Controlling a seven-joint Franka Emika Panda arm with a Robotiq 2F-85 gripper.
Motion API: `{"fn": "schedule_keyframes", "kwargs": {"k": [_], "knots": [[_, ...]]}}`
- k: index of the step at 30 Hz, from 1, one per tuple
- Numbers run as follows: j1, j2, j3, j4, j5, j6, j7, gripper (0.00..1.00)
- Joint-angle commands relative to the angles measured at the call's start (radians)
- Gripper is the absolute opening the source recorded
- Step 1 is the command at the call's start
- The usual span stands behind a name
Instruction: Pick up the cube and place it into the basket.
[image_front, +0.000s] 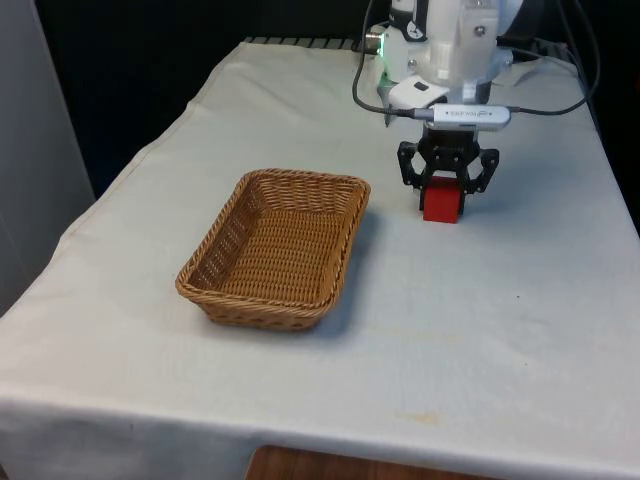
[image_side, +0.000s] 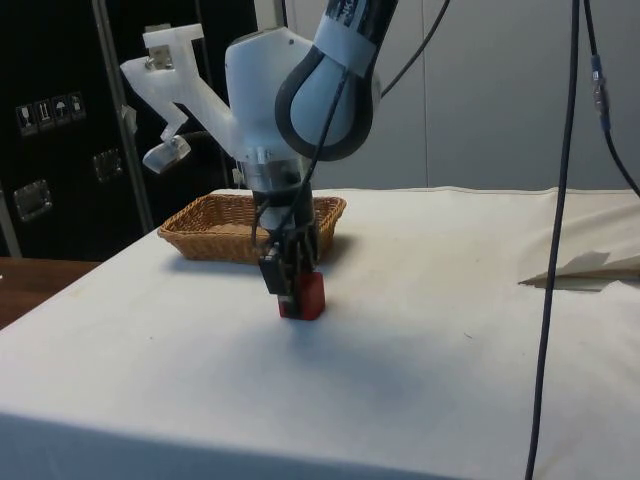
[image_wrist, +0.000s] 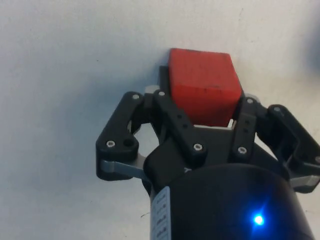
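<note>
Front view: basket (image_front: 275, 250) lies open beside tool-held (red) cube (image_front: 442, 200)

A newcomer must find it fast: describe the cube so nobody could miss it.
Start at the white table and find the basket near its middle. On the front view's right of it, apart from the basket, the cube sits on the cloth between the gripper's fingers. It is the one red, solid block.
</note>
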Motion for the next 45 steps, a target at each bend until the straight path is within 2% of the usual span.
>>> {"fn": "schedule_keyframes", "kwargs": {"k": [1, 8, 12, 13, 15, 21, 23, 24, 32, 41, 42, 45], "knots": [[0.001, 0.002, 0.0, 0.0, 0.001, 0.004, 0.002, 0.0], [0.001, 0.0, 0.0, 0.0, 0.0, 0.002, 0.002, 0.0], [0.002, -0.031, -0.002, -0.005, -0.002, -0.02, 0.002, 0.0], [0.0, -0.011, 0.0, 0.001, 0.0, -0.005, 0.0, 0.0], [0.003, -0.054, -0.003, -0.006, -0.004, -0.041, 0.003, 0.0], [0.003, -0.108, -0.002, -0.007, -0.007, -0.095, 0.004, 0.0], [0.0, -0.102, 0.0, -0.004, -0.002, -0.092, -0.001, 0.0], [0.003, -0.113, -0.002, -0.006, -0.007, -0.1, 0.003, 0.0], [0.002, -0.174, -0.002, -0.003, -0.007, -0.158, 0.002, 0.0], [0.003, -0.22, -0.002, 0.003, -0.009, -0.209, 0.003, 0.0], [0.001, -0.212, 0.0, 0.002, -0.003, -0.195, -0.002, 0.0], [0.002, -0.233, -0.002, 0.007, -0.01, -0.227, 0.002, 0.0]]}}
